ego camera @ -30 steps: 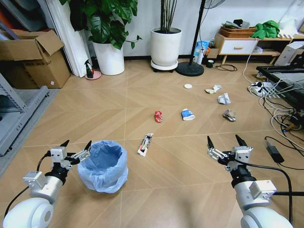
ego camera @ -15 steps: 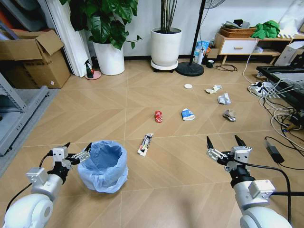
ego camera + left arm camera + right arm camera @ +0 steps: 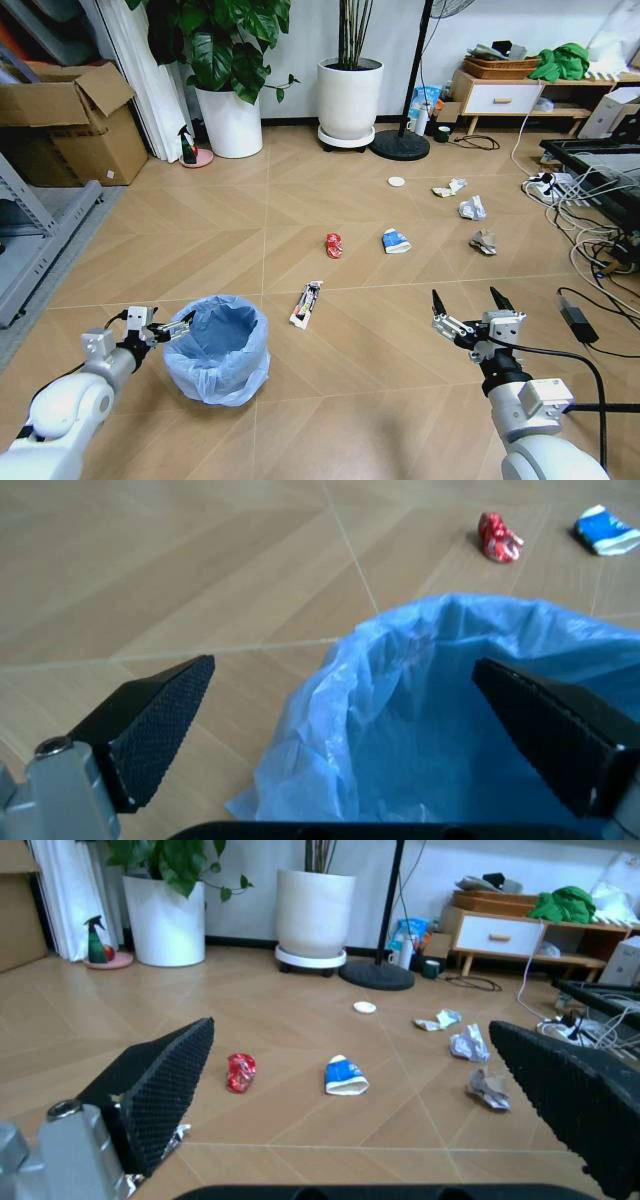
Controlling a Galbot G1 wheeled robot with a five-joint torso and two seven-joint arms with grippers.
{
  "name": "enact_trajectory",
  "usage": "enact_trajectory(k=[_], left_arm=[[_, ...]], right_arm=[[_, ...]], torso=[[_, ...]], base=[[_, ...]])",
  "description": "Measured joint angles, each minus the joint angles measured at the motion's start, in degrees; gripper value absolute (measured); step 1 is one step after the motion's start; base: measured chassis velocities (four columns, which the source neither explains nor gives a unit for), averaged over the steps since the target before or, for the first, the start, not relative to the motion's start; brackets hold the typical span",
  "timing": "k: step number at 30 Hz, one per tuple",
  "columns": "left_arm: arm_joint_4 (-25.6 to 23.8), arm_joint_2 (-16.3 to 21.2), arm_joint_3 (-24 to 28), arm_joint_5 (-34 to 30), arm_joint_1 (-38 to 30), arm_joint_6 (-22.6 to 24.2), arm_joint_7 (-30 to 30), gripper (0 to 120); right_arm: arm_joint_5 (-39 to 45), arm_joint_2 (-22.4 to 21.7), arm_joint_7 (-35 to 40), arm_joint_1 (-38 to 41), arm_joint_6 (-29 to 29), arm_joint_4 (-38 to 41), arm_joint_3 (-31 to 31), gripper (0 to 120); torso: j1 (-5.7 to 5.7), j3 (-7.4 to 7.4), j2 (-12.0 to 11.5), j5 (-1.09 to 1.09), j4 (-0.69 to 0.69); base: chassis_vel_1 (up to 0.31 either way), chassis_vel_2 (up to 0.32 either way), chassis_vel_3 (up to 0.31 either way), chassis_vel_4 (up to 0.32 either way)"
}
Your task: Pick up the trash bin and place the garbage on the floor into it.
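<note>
Left gripper (image 3: 160,326) jaws apart, straddling left rim of trash bin (image 3: 218,349), right gripper (image 3: 464,305) jaws apart above floor (image 3: 380,350), red can (image 3: 333,245) print unreadable.

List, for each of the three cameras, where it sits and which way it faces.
Head: high, facing forward and down at the floor; both arms, left end effector at the trash bin, right end effector raised.
Left wrist: looks between open fingers into the bin.
Right wrist: looks between open fingers across the floor.
Shared: red can, blue-and-white carton.
</note>
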Motion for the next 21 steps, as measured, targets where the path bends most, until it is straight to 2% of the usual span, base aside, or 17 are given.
enact_trajectory(k=[7, 14, 17, 19, 21], left_arm=[[3.3, 0.9, 1.1, 0.9, -1.7, 5.1, 0.0, 100], [3.7, 1.8, 1.0, 2.4, -1.3, 9.8, 0.1, 100], [3.7, 1.8, 1.0, 3.0, -1.2, 10.2, 0.2, 100], [3.8, 1.8, 1.1, 3.7, -1.2, 10.2, 0.3, 93], [3.8, 1.8, 1.1, 3.8, -1.2, 10.1, 0.3, 92]], right_arm=[[-0.1, 0.5, 0.0, -0.2, 0.1, -0.2, -0.6, 100], [-0.5, 0.9, 0.1, -0.5, 0.4, -0.2, -1.1, 100], [-0.5, 0.9, 0.1, -0.5, 0.4, -0.2, -1.2, 100], [-0.7, 0.9, 0.1, -0.5, 0.5, -0.3, -1.4, 100], [-0.8, 1.0, 0.1, -0.5, 0.5, -0.3, -1.4, 100]], torso=[[0.0, 0.0, 0.0, 0.0, 0.01], [0.0, -0.01, 0.0, 0.0, 0.01], [0.0, -0.01, 0.0, 0.0, 0.01], [0.0, -0.01, 0.0, 0.0, 0.01], [0.0, -0.01, 0.0, 0.0, 0.01]], base=[[0.0, 0.0, 0.0, 0.0], [0.0, 0.0, 0.0, 0.0], [0.0, 0.0, 0.0, 0.0], [0.0, 0.0, 0.0, 0.0], [0.0, 0.0, 0.0, 0.0]])
